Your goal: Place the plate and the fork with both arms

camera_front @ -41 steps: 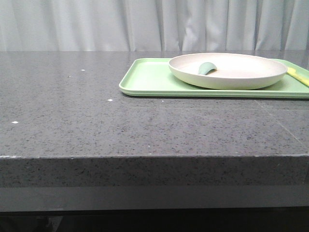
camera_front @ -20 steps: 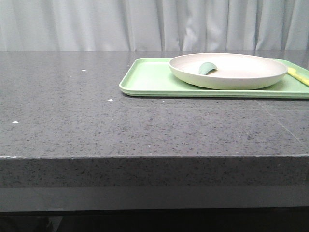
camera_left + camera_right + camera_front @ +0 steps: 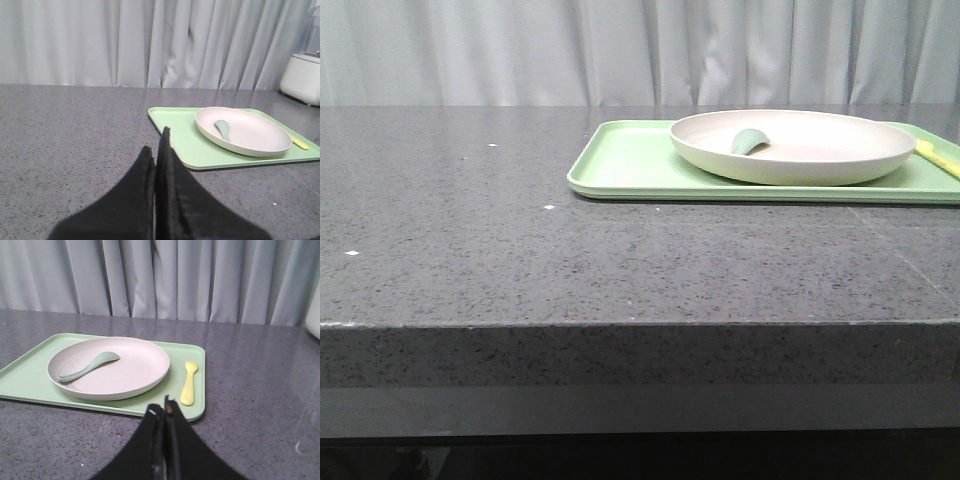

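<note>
The cream-white plate (image 3: 800, 150) sits on a light-green tray (image 3: 630, 165) at the table's right back; it also shows in the left wrist view (image 3: 250, 135) and right wrist view (image 3: 125, 372). The pale yellow fork (image 3: 189, 382) lies on the tray just right of the plate, its end visible in the front view (image 3: 940, 157) and in the left wrist view (image 3: 300, 143). My left gripper (image 3: 156, 142) is shut and empty, short of the tray's near-left corner. My right gripper (image 3: 163, 409) is shut and empty, just before the tray's near edge, near the fork. Neither gripper shows in the front view.
A grey-green spoon (image 3: 87, 366) lies inside the plate. A white appliance (image 3: 302, 75) stands at the far right of the dark speckled table (image 3: 470, 250). Grey curtains hang behind.
</note>
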`<state>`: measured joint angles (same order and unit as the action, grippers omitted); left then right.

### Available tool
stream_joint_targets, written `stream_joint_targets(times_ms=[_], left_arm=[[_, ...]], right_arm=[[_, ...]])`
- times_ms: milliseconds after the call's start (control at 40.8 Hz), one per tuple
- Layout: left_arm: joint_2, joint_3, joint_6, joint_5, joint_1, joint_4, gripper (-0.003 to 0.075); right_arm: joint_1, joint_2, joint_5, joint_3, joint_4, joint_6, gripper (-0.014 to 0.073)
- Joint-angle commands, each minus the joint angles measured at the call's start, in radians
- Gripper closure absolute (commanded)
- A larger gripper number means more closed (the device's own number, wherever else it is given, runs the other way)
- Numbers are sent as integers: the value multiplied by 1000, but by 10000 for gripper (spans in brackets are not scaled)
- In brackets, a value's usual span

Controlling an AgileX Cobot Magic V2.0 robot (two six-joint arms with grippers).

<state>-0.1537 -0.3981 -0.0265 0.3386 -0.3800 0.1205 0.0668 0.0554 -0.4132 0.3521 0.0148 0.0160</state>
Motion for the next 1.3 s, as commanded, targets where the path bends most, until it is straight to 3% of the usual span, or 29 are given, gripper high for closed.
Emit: stream_joint_targets(times_ms=[0, 490, 637, 1054, 1274], left_arm=[[-11, -27, 0, -86, 1, 4, 738], [-11, -21, 0, -86, 1, 2, 738], [20, 18, 0, -98, 9, -94, 738], [179, 261, 0, -125, 290, -79, 738], [179, 390, 0, -237, 321, -74, 738]], right_arm=[[-1, 11, 86, 23, -8, -9, 661], [-1, 11, 85, 23, -8, -9, 661], [-1, 11, 85, 23, -8, -9, 661], [-1, 11, 84, 23, -8, -9, 661], [-1, 11, 82, 23, -8, -9, 661]])
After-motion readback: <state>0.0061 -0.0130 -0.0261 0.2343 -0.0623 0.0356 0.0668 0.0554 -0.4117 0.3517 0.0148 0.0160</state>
